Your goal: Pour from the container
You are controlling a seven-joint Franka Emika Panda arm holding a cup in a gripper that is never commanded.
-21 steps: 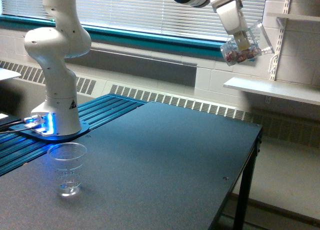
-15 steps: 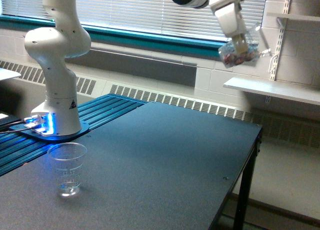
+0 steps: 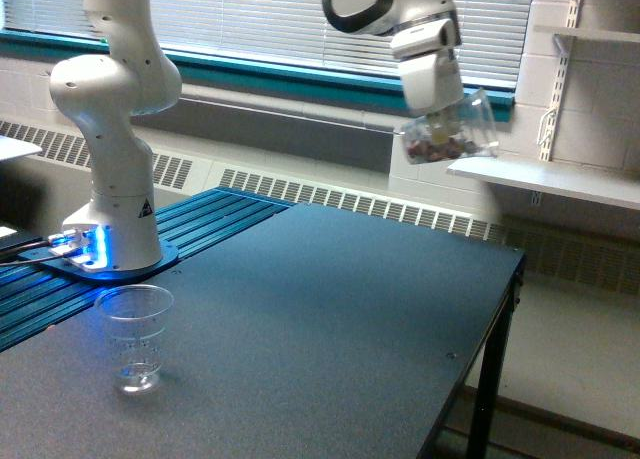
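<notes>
Nearest the camera, a ribbed clear cup (image 3: 136,337) stands upright on the dark counter (image 3: 320,319), toward the exterior view's left, and looks empty apart from glints at its base. Just behind it the arm's white base (image 3: 112,229) sits on a blue ridged mat (image 3: 190,229), with a blue light glowing low on it and a small black triangular sticker whose mark is too small to read. No other writing or brand can be made out anywhere. Further back and high above the counter's far edge, the claw (image 3: 437,119) is clamped on the container (image 3: 450,134), a smooth clear cup tilted onto its side, mouth toward the exterior view's right, with small dark reddish bits lying along its lower wall. It hangs well apart from the ribbed cup, up in front of the sill and wall just below the window blinds (image 3: 280,24) and near a white wall shelf (image 3: 545,179). The container is probably light, thin and springy, so a hard squeeze would likely buckle it and its slick wall could slip; a hold across the middle of the wall, as it seems to be taken here, looks the safest. The loose contents will likely shift and spill early at this tilt, so it probably needs carrying over to the ribbed cup before tipping more.
</notes>
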